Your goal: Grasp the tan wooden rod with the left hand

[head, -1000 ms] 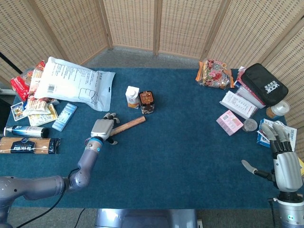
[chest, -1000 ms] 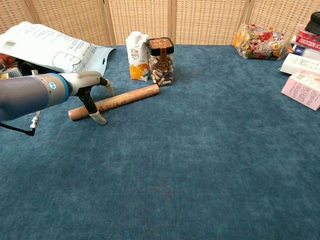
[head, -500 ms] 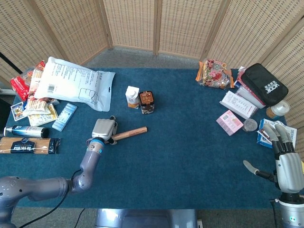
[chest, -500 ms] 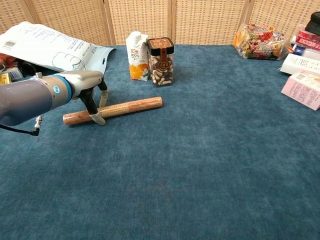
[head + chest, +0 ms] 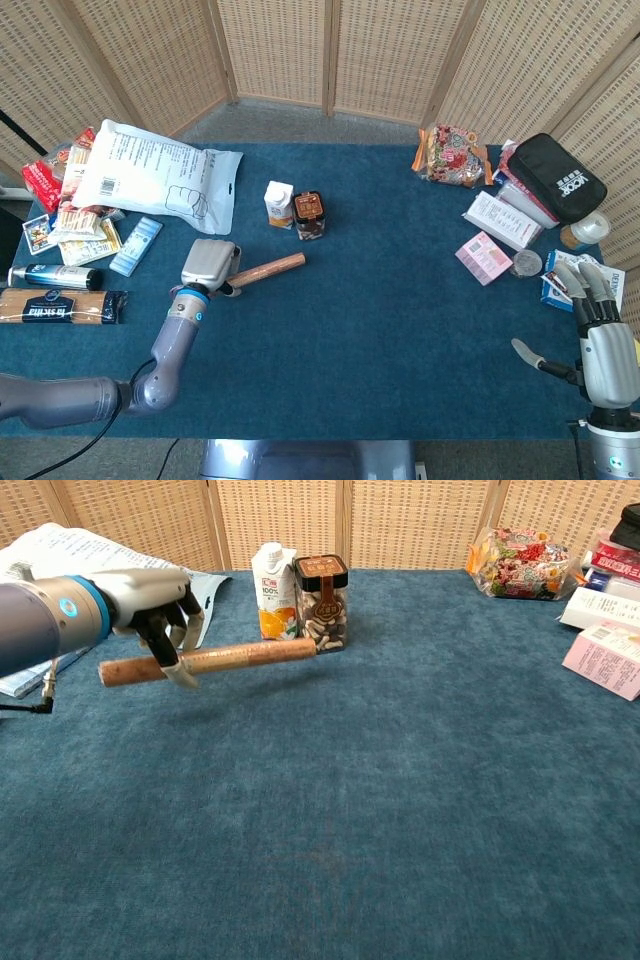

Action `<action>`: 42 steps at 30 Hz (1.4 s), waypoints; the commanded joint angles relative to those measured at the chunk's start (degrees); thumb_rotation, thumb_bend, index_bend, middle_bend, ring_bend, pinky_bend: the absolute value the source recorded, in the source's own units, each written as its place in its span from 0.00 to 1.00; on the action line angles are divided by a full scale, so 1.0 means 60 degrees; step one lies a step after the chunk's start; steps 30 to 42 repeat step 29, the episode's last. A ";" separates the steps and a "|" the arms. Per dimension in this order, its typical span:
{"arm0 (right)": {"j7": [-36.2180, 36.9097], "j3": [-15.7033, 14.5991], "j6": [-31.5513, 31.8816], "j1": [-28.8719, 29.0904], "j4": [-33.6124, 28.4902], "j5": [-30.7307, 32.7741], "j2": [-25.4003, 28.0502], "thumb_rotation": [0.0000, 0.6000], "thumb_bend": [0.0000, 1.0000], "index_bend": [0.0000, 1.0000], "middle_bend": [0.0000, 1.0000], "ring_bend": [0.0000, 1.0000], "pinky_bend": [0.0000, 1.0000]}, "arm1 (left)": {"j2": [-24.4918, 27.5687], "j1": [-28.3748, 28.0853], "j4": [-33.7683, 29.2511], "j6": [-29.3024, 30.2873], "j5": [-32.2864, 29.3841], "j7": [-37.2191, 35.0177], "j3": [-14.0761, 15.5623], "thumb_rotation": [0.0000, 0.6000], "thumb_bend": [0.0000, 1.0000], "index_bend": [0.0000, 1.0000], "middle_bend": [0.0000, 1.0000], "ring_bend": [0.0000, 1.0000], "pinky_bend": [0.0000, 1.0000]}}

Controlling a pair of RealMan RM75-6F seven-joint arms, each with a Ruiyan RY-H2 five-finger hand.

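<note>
gripping one tan wooden rod (image 5: 210, 659), left hand (image 5: 160, 595); one jar (image 5: 321, 602) beside.

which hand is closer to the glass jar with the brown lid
Left. The left hand holds the tan wooden rod just left of the glass jar, the rod's tip near it. The right hand sits far off at the table's right edge.

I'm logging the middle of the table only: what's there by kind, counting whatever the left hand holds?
Wooden rod: 1, the tan wooden rod held off the cloth by the left hand
Drink carton: 1, the juice carton
Jar: 1, the dark-lidded jar
Total: 3
</note>
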 commanded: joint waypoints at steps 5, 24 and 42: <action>-0.0049 -0.0007 0.0013 -0.0011 -0.0018 -0.0029 -0.0016 1.00 0.00 0.02 0.15 0.00 0.00 | 0.0895 0.0057 -0.1239 0.0506 0.0344 0.0013 -0.0366 1.00 0.14 0.87 0.80 0.81 0.92; -0.0301 -0.0076 0.0047 -0.0025 -0.0115 -0.0239 -0.0070 1.00 0.00 0.02 0.15 0.00 0.00 | 0.3787 -0.0201 -0.4821 0.2047 0.0555 0.0888 -0.1569 1.00 0.14 0.87 0.80 0.81 0.92; -0.0364 -0.0093 0.0022 -0.0017 -0.0135 -0.0268 -0.0085 1.00 0.00 0.02 0.15 0.00 0.00 | 0.3985 -0.0279 -0.4961 0.2166 0.0427 0.0942 -0.1591 1.00 0.14 0.87 0.80 0.82 0.92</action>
